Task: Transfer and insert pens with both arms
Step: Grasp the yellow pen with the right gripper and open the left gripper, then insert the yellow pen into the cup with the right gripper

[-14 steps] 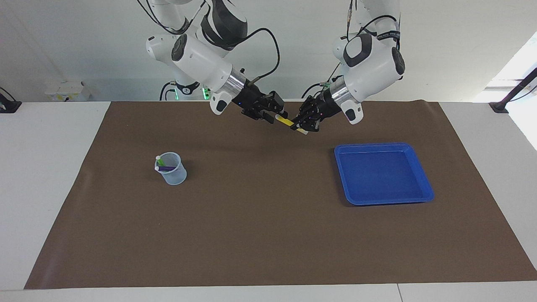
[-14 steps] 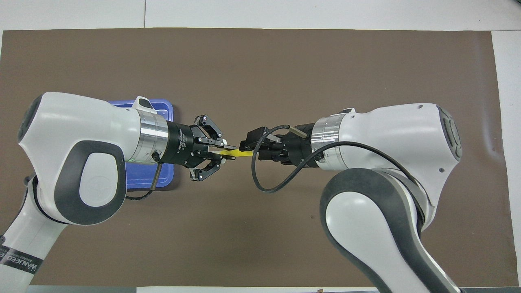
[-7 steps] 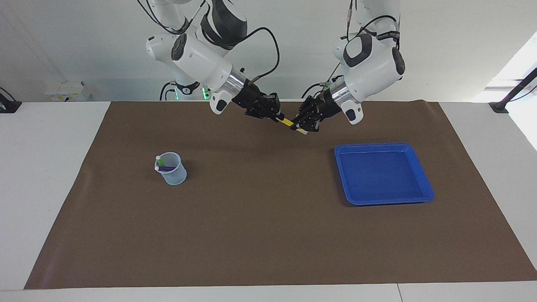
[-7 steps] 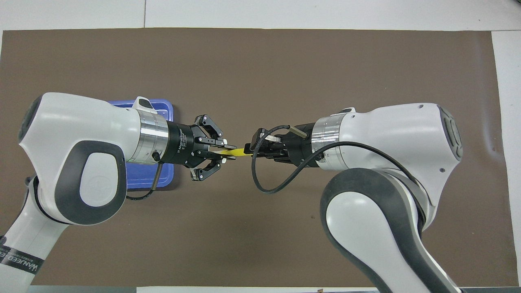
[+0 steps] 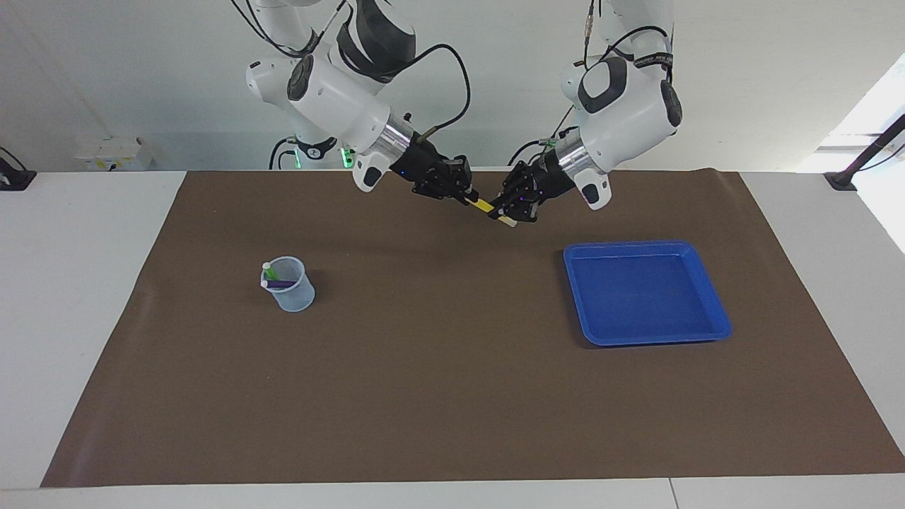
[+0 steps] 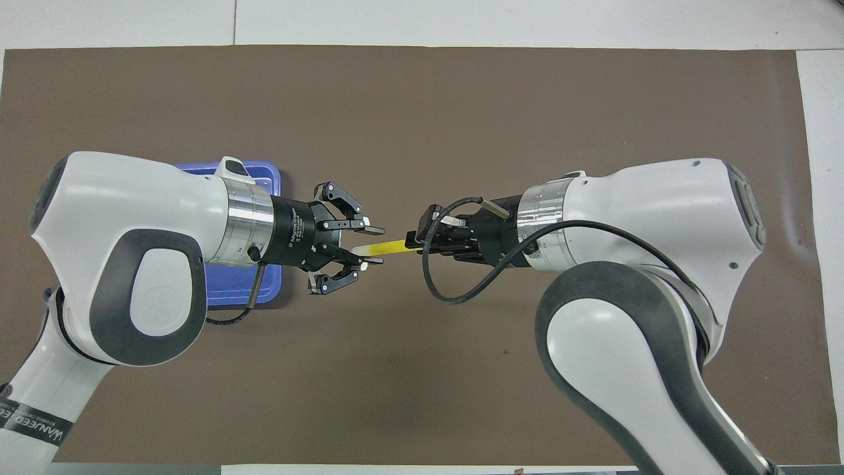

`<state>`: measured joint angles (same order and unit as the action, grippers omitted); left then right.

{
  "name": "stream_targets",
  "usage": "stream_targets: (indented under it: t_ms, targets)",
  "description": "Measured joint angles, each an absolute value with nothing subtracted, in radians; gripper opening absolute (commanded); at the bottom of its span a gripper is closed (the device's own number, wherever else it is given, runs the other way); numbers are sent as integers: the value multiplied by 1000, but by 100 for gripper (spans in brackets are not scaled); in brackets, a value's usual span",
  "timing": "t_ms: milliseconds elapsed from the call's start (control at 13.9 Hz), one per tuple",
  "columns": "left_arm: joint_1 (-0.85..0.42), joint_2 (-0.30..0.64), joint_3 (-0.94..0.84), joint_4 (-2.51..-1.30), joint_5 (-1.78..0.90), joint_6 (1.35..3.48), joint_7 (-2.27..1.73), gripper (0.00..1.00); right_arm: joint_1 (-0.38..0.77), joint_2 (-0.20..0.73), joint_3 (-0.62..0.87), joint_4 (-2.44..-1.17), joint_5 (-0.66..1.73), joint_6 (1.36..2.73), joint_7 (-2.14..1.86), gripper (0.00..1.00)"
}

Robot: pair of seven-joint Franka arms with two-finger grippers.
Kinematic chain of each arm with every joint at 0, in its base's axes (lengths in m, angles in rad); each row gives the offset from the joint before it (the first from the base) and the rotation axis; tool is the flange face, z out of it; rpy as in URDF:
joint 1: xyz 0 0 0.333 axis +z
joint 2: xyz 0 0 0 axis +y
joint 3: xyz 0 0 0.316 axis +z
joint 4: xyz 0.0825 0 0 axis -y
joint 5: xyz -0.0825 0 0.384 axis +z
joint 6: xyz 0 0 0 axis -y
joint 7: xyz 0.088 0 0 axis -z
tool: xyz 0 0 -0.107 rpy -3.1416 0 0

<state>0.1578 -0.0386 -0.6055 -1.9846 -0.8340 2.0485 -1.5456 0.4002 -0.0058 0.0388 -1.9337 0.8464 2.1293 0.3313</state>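
A thin yellow pen (image 6: 386,247) with a pale whitish end hangs in the air over the brown mat (image 5: 452,396) on the counter, between the two grippers and nearer the robots than the blue tray (image 5: 714,332). The right gripper (image 6: 417,240) pinches its yellow end with jaws pressed together, while the left gripper (image 6: 373,245) has its jaws spread around the pale end. A second ago the left jaws clamped the pen and the right ones stood apart; the purple pen (image 5: 280,284) and green pen (image 5: 269,271) stay in the clear cup (image 5: 293,297).
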Motion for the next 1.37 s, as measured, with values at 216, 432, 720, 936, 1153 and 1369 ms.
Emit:
stream_targets:
  t_ms: [216,432,720,936,1153,1369]
  targets:
    - [162,-39,-602,-1985,-834,2049,-1546,100,324,-7,34,-1861,655,1927,304,0]
    - [170,-39,-598,-1986,-834,2051,-1541,100,201,-1,29,-1750,415,1720,105,0]
    - [238,-39,-595,-2006,-833,2051,-1458,100,155,22,28,-1711,100,1666,-216,0]
    - [277,-39,-594,-2017,-809,2039,-1373,100,173,32,40,-1713,-92,1667,-393,0]
    - [307,-39,-593,-2018,-712,1997,-1244,100,176,35,40,-1773,-180,1734,-491,0]
    - [327,-39,-592,-2022,-622,1971,-1051,100,176,33,39,-1852,-196,1791,-506,0]
